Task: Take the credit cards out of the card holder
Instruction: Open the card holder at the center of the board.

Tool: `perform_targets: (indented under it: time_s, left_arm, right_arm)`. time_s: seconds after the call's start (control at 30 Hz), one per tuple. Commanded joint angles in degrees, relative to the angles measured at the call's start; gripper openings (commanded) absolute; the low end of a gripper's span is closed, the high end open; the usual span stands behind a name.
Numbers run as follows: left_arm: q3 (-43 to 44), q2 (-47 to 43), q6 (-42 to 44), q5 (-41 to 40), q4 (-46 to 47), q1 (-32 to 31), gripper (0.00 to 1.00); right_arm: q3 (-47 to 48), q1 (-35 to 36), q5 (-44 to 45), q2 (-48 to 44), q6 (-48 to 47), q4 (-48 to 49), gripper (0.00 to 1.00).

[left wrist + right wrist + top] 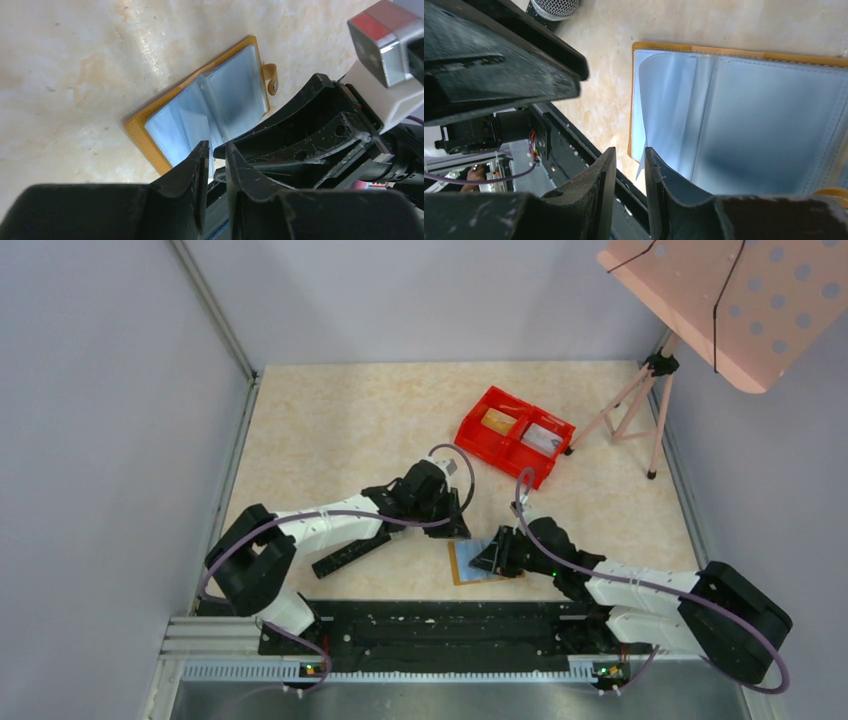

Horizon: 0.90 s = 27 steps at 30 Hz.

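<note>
Near the counter's near edge, just right of its middle, the flat tan-brown bifold card holder lay open, pale-blue sleeves up. Any credit card left inside should be thin, stiff, light and slick, best pinched by an exposed corner and slid out along its slot. My right gripper was narrowed to a slit around a pale thin corner. My left gripper, equally narrow, sat at the holder's edge. Whether either truly gripped a card, I couldn't tell.

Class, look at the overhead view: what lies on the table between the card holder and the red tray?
In the top view, only the two arms' looping cables cross bare tabletop between the card holder and the red tray.
</note>
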Motion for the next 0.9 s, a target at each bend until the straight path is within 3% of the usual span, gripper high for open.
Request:
perform_targets:
  time_s: [0.0,0.27,0.67,0.87]
  left_arm:
    - [1.54,2.83,1.95,6.35,6.81,-0.11,0.24]
    - [2.23,4.66,2.16,8.02,9.12,-0.11,0.24]
    - [3.57,6.23,3.09,6.34,7.32,-0.11,0.23]
    - [-1.33,6.04,2.30,4.75,7.88,-0.11,0.22]
  right_arm:
    - [1.50,0.86,1.88,-1.22,-0.95,1.62,0.28]
    - [0.89,1.24,-0.75,1.98,-1.99,8.64,0.42]
    - [1.24,2.04,-1.77,5.82,-2.06,11.59,0.45]
    - [1.49,2.03,0.75,0.15,-2.67,3.88,0.45]
